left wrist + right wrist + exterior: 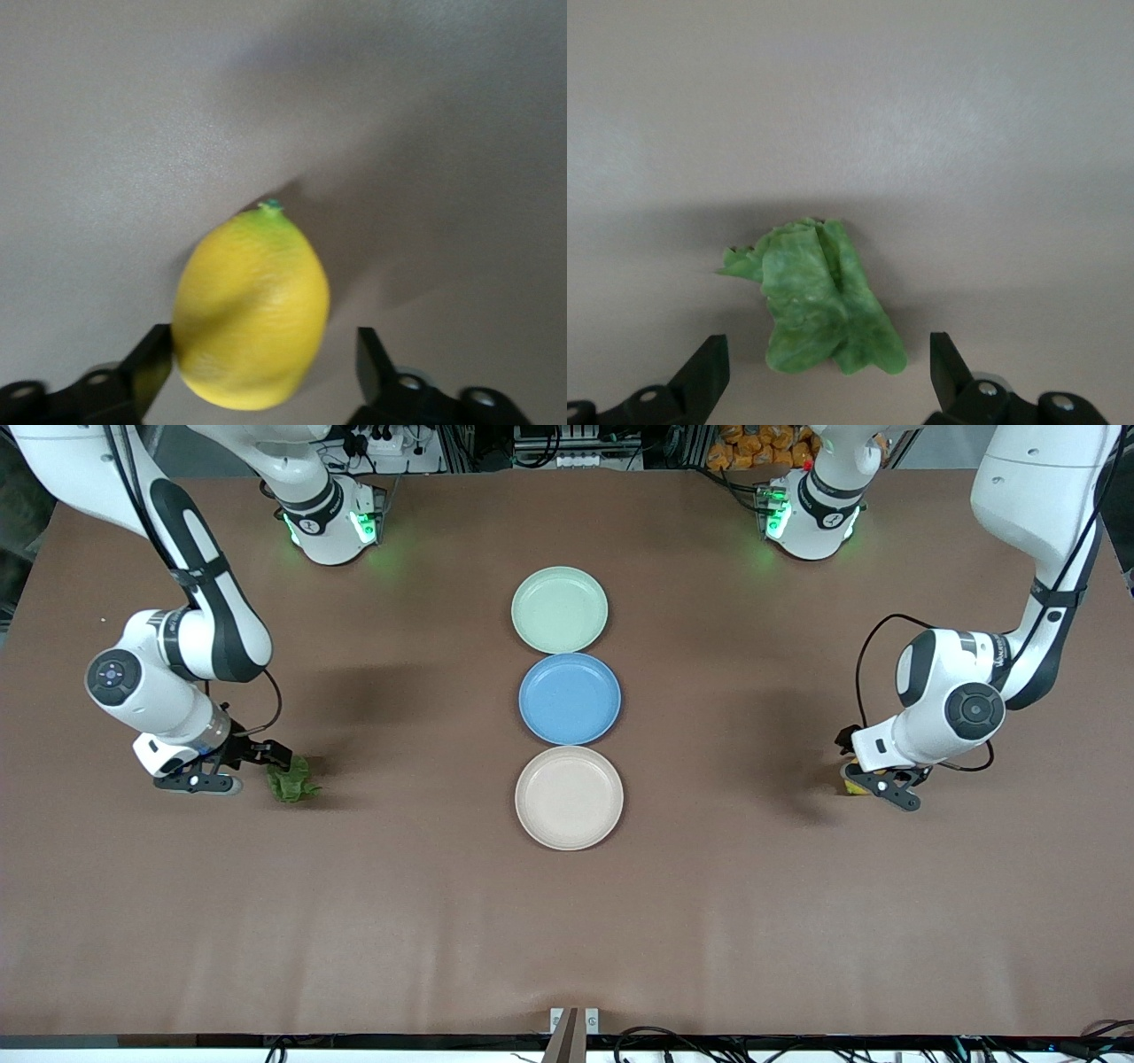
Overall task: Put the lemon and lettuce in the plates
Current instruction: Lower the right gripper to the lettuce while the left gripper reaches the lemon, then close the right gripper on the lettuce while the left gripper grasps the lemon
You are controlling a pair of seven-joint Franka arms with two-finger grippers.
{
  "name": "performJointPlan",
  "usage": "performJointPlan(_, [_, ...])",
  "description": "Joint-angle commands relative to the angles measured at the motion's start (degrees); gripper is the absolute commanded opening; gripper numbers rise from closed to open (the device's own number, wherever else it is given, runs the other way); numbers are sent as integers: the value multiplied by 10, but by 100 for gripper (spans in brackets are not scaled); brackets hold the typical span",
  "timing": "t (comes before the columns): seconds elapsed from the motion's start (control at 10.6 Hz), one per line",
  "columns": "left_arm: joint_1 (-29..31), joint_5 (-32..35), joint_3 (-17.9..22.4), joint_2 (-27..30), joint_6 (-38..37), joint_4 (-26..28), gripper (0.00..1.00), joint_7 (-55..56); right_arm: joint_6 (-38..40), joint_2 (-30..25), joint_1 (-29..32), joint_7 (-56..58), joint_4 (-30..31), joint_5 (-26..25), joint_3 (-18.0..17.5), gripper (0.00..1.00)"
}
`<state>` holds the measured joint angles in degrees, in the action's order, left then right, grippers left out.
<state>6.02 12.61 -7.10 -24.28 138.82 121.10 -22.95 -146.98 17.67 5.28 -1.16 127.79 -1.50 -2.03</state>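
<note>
The lemon (851,786) lies on the brown table toward the left arm's end. My left gripper (874,781) is low over it and open. In the left wrist view the lemon (252,310) sits between the fingers of the left gripper (264,354), touching one and clear of the other. The lettuce (293,779) lies toward the right arm's end. My right gripper (251,769) is open and low beside it. In the right wrist view the lettuce (822,303) lies just ahead of the wide-open right gripper (828,354). The mint green plate (560,609) and the cream plate (569,797) are empty.
A blue plate (570,698) sits between the two other plates in a row down the table's middle, with the mint plate farthest from the front camera and the cream plate nearest. It holds nothing.
</note>
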Motion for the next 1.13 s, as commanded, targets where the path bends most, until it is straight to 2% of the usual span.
performJointPlan(0.0, [6, 7, 0, -14, 9, -8, 0, 3, -30, 12, 7, 3, 20, -8, -4, 100])
performJointPlan(0.19, [6, 6, 0, -14, 14, -8, 0, 18, -58, 31, 10, -1, 21, -7, -4, 99])
performJointPlan(0.38, [0, 5, -13, -5, 12, -17, 0, 85, -68, 39, 10, -1, 20, -7, -4, 92])
performJointPlan(0.66, [-14, 5, -96, -5, -13, -61, 0, 302, -90, 52, 10, 0, 19, -7, -3, 81])
performJointPlan(0.75, [-30, 5, -115, -10, -30, -81, 0, 386, -99, 57, 10, 0, 19, -7, -3, 69])
performJointPlan(0.85, [-53, 4, -121, -14, -32, -96, 0, 455, -99, 57, 9, 0, 19, -7, -3, 44])
performJointPlan(0.94, [-81, -31, -121, -29, -35, -121, 0, 513, -99, 57, 8, 0, 20, -7, -3, 23])
performJointPlan(1.04, [-123, -65, -120, -51, -42, -158, 0, 566, -99, 57, 8, 0, 19, -7, -3, 8])
